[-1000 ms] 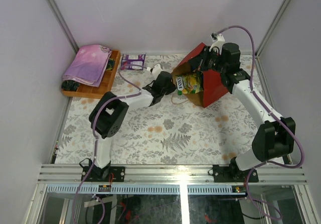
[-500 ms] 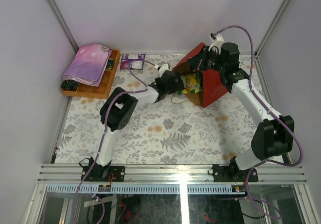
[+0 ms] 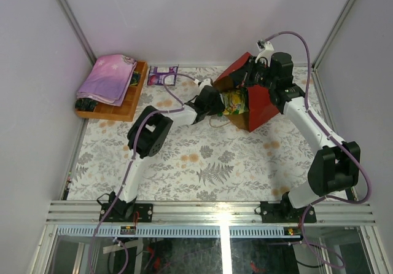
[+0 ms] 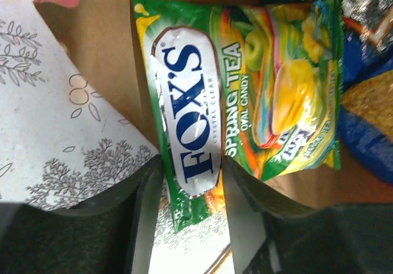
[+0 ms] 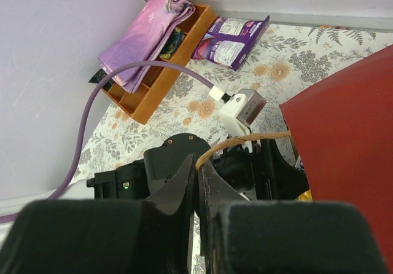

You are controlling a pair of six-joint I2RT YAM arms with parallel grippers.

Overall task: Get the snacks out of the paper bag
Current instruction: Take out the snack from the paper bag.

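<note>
Left pincer first: its two dark fingers stand part-way in, one on each side of the near edge of the green candy packet. We cannot tell whether they bite yet or only flank it. Right pincer is clenched on the yellowish cord handle, holding the bag's mouth up from above.

Now, big to small. The bench wears a pale cover printed with ferns and flowers. On its far right the paper bag lies tipped, matte red outside and brown kraft inside, its mouth gaping towards the left arm. Far left, a wooden tray carries a soft folded pink-purple cloth. Just beside the tray a flat purple-white pack lies on the bench, already out of the bag.

In the mouth sits that candy packet: glossy, crinkly film, pillow-flat, printed face towards the wrist camera. It lies dead ahead of the left pincer, lettering running along the line of reach, near edge poking past the bag's lip. A blue packet touches it on the right, deeper in.

So we reckon the left arm is the one for this: squeeze, then draw straight back out of the mouth. That slick film could slip, we'd guess, and the blue neighbour might drag along.
</note>
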